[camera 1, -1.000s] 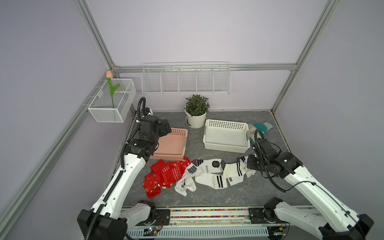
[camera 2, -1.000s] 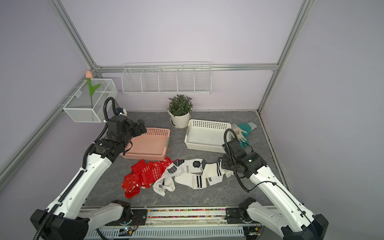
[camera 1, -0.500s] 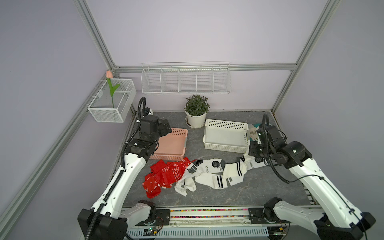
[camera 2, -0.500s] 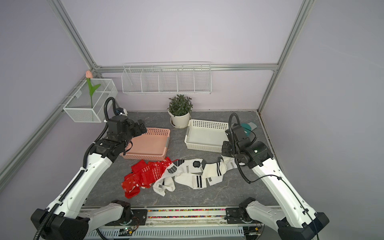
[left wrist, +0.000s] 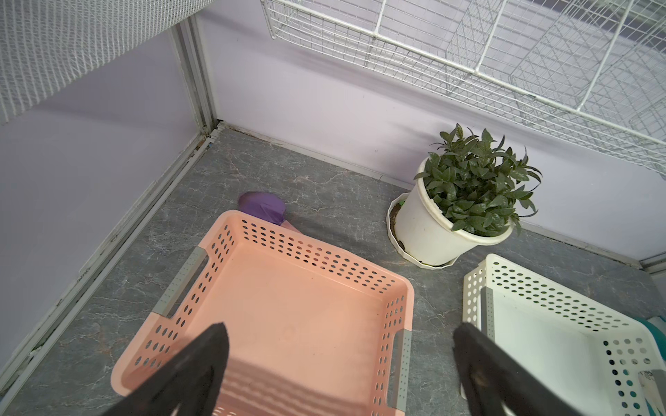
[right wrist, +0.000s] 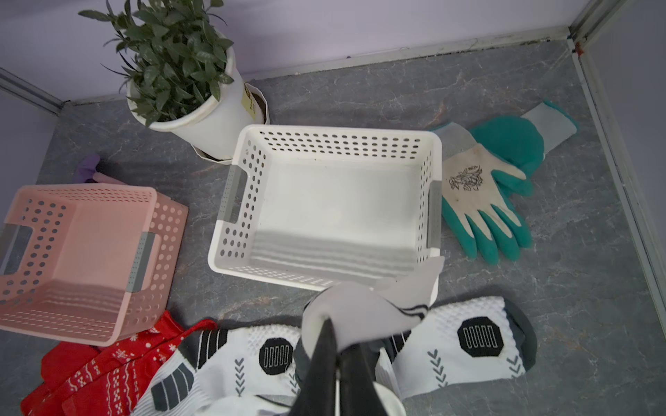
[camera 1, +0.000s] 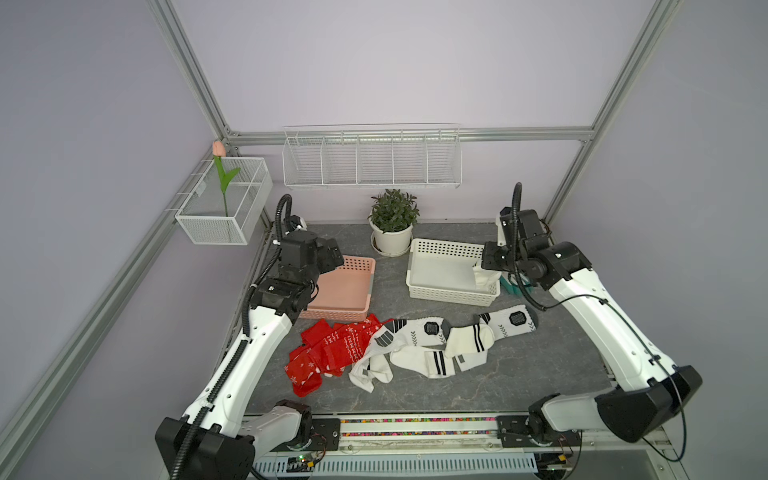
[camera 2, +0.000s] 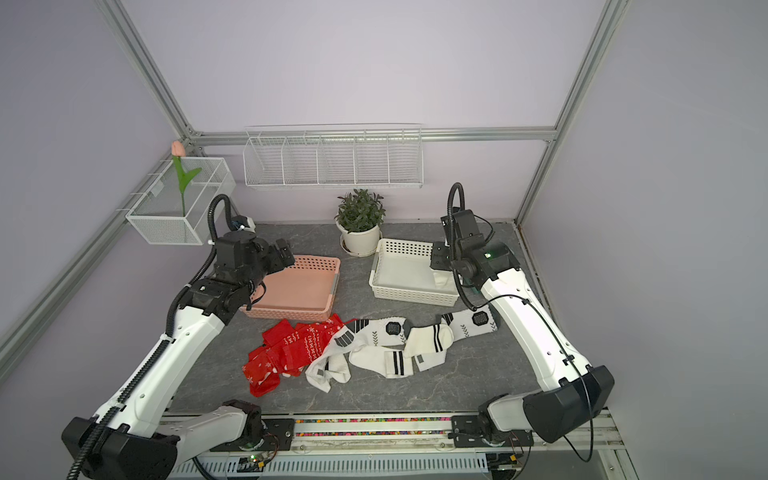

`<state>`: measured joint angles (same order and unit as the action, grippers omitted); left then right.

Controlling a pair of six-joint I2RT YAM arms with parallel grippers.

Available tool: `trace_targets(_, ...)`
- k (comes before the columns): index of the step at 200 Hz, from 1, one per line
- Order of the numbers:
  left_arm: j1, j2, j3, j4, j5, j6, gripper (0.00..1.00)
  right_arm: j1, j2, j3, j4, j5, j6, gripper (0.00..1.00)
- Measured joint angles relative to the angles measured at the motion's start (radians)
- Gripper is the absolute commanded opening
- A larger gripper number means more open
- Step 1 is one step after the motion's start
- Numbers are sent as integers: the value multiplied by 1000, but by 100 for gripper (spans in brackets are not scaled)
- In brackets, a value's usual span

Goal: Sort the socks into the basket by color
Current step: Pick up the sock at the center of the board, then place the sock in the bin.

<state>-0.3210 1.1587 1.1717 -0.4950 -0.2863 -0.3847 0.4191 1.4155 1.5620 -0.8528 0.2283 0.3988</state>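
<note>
White sock pinched by right gripper over white basket edge; left gripper gapes

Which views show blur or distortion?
Right wrist view: the held white striped sock and right gripper are soft, near the lens; pink basket bows from wide-angle distortion. Left wrist view: left gripper slightly soft. Both top views: even light, faint shadows, sharp.

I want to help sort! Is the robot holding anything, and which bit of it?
The right end effector pinches a white sock by a bunched fold of fabric; the left end effector holds nothing.
</note>
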Motion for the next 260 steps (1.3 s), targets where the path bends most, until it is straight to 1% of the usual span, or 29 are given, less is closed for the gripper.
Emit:
trace_targets(27, 0, 0, -2, 1, 3, -3, 99, -13, 80, 62, 57, -9, -33, 7)
trace_targets(81, 0, 0, -10, 4, 3, -3, 99, -40, 203, 63, 110, -43, -59, 7)
trace_targets(163, 0, 0, -13, 11, 3, -3, 99, -51, 211, -46, 128, -61, -58, 7)
trace_targets(190, 0, 0, -14, 11, 3, -3, 99, -53, 222, -48, 132, -76, -55, 7)
trace_targets(220, 0, 0, -14, 11, 3, -3, 99, -53, 322, -12, 153, -107, -54, 7)
trace_targets(260, 0, 0, -14, 11, 3, -4, 99, -52, 442, -10, 179, -161, -35, 7)
